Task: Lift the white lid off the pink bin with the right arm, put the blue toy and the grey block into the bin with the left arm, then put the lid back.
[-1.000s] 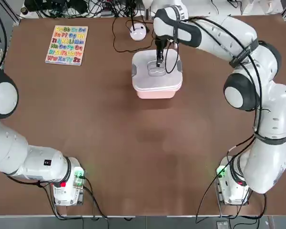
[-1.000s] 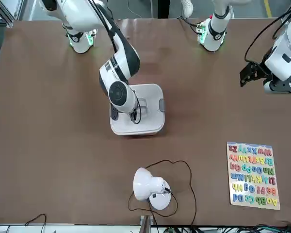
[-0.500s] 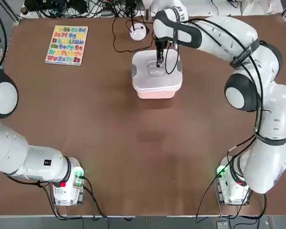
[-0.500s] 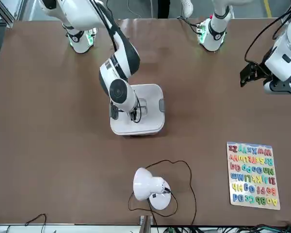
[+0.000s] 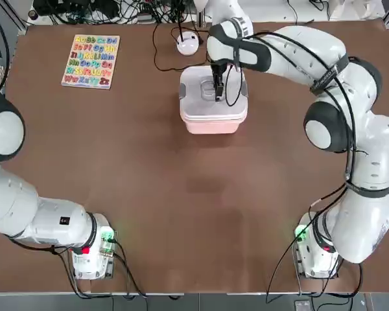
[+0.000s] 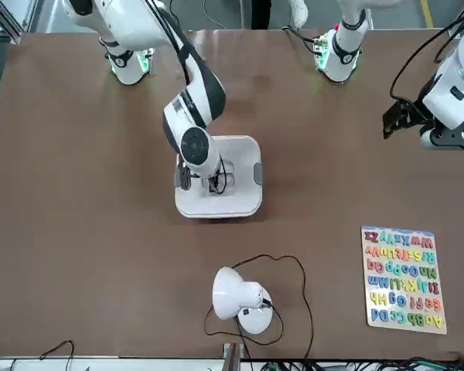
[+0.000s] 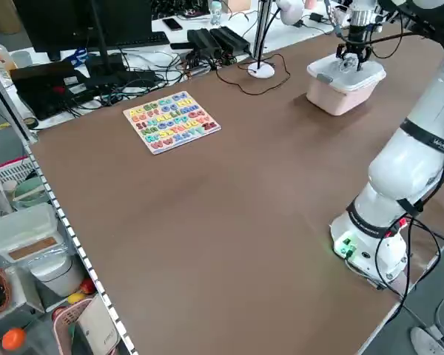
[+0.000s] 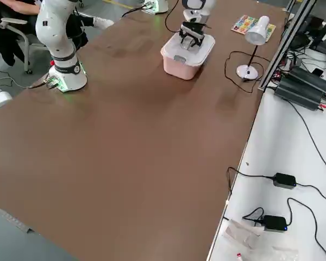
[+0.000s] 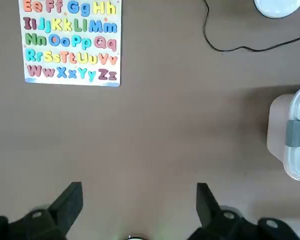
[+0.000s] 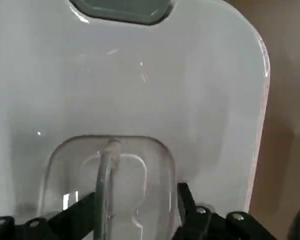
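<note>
Front view: catches a white desk lamp with its looping black cable at the lower centre of the frame, then, at lower right, a colourful alphabet board flat on the brown table. Shows farther back, just above the centre, the white lid seated on the pink bin (pink walls visible below the rim in the top view). Reaches down to it from the upper left with the right arm, bringing the right gripper low over the lid's middle. Places its fingers apart, one to either side of the clear handle, in the right wrist view, with a gap between the handle's upright bar and the finger at that picture's right. Includes, at the upper right of the front view, the left gripper, parked above the table with fingers wide apart and nothing between them. Ends beyond the table with a person (seated, partly cropped) at the upper left of the right side view.
</note>
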`<move>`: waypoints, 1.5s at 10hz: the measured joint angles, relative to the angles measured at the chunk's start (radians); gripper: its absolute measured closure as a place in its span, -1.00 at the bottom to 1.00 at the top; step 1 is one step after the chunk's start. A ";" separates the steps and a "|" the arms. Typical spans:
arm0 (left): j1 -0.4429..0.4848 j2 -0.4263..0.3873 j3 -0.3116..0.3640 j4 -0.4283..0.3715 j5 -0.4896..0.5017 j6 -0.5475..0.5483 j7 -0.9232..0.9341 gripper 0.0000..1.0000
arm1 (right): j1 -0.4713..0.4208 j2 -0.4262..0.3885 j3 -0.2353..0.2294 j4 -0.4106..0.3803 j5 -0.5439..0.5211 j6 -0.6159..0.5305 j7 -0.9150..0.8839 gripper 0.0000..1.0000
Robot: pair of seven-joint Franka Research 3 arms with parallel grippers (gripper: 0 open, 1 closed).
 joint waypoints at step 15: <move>0.011 0.000 0.000 0.000 0.000 0.000 0.004 -1.00 | -0.094 -0.103 -0.026 0.142 -0.158 -0.316 -0.750 -0.57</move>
